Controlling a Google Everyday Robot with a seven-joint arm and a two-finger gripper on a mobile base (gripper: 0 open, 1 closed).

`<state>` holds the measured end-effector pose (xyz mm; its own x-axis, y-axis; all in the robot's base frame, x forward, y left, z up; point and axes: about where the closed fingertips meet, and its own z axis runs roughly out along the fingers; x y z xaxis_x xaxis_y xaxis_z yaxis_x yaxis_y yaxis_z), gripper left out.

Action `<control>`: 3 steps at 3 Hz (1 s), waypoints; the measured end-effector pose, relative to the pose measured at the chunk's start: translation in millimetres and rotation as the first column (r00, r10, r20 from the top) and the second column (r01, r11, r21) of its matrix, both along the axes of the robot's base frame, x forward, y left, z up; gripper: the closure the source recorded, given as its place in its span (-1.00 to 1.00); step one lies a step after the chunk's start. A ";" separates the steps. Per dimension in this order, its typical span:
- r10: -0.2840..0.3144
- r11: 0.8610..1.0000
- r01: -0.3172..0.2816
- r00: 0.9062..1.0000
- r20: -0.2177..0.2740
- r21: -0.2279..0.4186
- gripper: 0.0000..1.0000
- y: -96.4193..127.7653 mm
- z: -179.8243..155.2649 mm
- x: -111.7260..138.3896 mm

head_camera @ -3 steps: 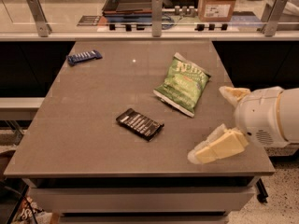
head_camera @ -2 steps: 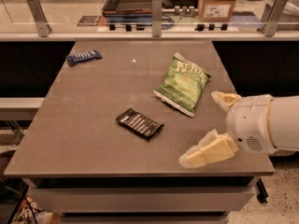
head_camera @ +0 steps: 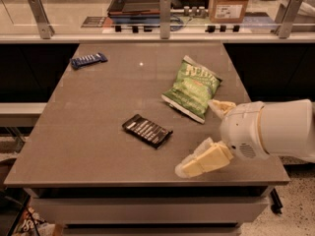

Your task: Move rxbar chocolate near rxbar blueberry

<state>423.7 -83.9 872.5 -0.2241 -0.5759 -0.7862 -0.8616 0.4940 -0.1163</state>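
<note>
The rxbar chocolate [head_camera: 147, 130], a flat black wrapper with white lettering, lies on the grey table [head_camera: 93, 107] near the front centre. The rxbar blueberry [head_camera: 88, 60], a dark-blue wrapper, lies at the table's far left corner. My gripper [head_camera: 205, 135] is open and empty over the table's front right, to the right of the black bar and apart from it. Its cream fingers [head_camera: 204, 160] are spread, one near the front edge, the other beside the green bag.
A green chip bag [head_camera: 193, 87] lies right of centre, just behind my gripper. A glass rail with metal posts [head_camera: 165, 10] runs along the table's far edge. A cardboard box [head_camera: 229, 3] and a dark tray [head_camera: 140, 0] sit beyond it.
My gripper and arm have moved left over the table, closer to the black bar. The bars and the bag have not moved.
</note>
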 end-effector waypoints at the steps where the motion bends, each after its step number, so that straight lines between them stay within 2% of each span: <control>1: 0.005 1.000 -0.005 1.000 -0.004 0.023 -1.00 17.5 -12.8 -0.1; 3: -0.044 0.990 0.042 0.999 0.017 0.132 -1.00 51.9 -37.3 8.2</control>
